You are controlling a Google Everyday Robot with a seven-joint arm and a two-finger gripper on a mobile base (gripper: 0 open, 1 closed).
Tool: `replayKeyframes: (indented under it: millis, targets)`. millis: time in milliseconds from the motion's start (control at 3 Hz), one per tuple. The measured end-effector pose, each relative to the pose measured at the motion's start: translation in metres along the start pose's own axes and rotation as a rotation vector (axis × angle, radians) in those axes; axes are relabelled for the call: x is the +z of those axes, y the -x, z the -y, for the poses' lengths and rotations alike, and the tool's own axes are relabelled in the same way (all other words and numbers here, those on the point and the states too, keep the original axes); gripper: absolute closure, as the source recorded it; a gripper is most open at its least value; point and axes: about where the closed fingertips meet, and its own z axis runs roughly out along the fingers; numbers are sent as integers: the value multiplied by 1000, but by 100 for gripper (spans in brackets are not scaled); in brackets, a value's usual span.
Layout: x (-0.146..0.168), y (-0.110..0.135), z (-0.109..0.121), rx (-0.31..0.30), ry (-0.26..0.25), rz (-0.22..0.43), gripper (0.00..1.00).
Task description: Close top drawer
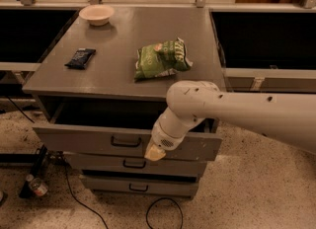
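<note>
Grey metal cabinet fills most of my feed, and the robot's big white arm comes in from the right across its front. The top drawer is pulled partway out: its tall scuffed front panel stands forward of the cabinet's top edge, and I can see down into the dark inside behind it. Under it are two shorter drawers.

On the cabinet top there's a green snack bag near the front right, a pale bowl at the back left and a small black packet on the left, all well apart from each other.

The gripper sits right up against the top drawer's front panel, low on it and just to the right of the black loop handle, not on the handle. It looks to be touching the panel. Whether it's spread or pinched together, I honestly can't tell from this angle; all I get is a tan tip.
</note>
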Motion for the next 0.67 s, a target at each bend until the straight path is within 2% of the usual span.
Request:
replayKeyframes:
  millis: [333, 667]
  targets:
    - [2, 4, 14, 16, -19, -6, 100]
    - [2, 5, 16, 17, -22, -7, 100]
